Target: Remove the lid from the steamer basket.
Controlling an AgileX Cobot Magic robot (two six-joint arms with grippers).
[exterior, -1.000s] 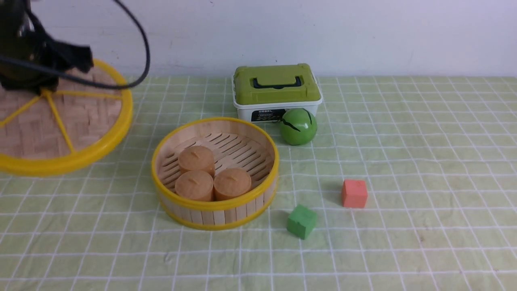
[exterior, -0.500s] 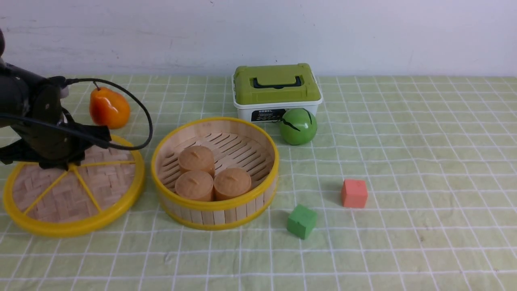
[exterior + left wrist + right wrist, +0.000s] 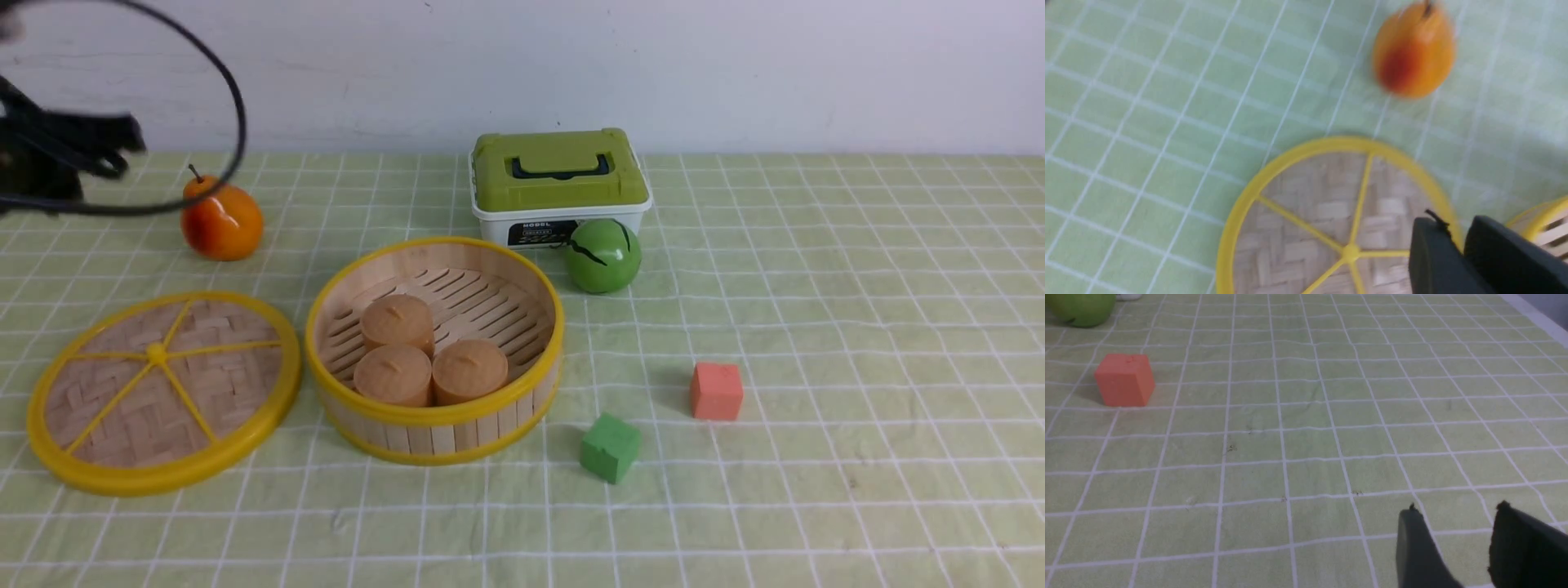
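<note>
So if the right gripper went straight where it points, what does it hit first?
Likely bare tablecloth: the right gripper aims at open grid squares, the red cube well off its line. Depth unclear.

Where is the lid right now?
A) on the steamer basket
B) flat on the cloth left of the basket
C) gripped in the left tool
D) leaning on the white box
B: the lid lies flat on the cloth beside the open steamer basket.

The lid [image 3: 208, 396] is matt woven bamboo rimmed in glossy plastic, the steamer basket [image 3: 502, 420] smooth slats.
</note>
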